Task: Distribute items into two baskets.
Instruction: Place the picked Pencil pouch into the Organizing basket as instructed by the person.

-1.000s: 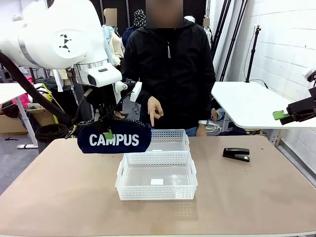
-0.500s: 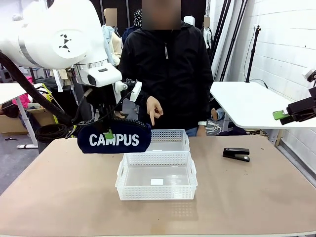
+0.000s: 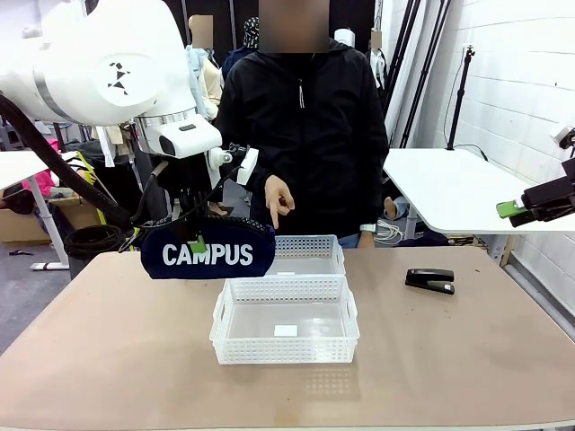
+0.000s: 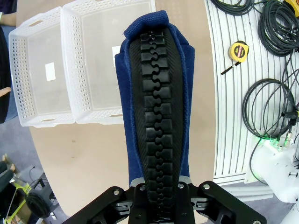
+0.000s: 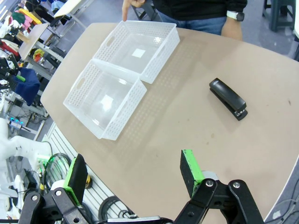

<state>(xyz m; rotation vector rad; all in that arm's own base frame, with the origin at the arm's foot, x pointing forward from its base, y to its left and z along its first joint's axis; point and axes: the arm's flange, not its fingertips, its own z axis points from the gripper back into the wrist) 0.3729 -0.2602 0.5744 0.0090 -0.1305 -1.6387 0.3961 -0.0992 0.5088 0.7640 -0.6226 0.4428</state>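
Two items are outside the baskets. At the left of the front view, the left gripper [image 3: 198, 237] is clamped on the top edge of the pouch [image 3: 208, 253]. The pouch hangs clear of the table [image 3: 99, 350], just left of the baskets. In the left wrist view its zip ridge runs straight up from the jaws, and its far tip overlaps one basket's rim.

At centre, the near basket [image 3: 286, 348] and the far basket [image 3: 310, 241] stand touching, both empty. The person's hand [image 3: 280, 199] points one finger down above the far basket's left rear corner, which probably marks that basket as the target.

The step in hand appears to be carrying the pouch over the far basket:
- Hold the pouch above the rims during travel.
- Shift it toward frame centre until its whole length lies inside the rim.
- Lower it, then release.
- Stay clear of the pointing finger.

If released off-centre, the soft pouch may drape over the shared wall.

At the right, the stapler [image 3: 429, 280] lies on the table, well apart from the baskets. At the far right, the right gripper [image 3: 515, 209] is held high with its fingers spread, holding nothing.
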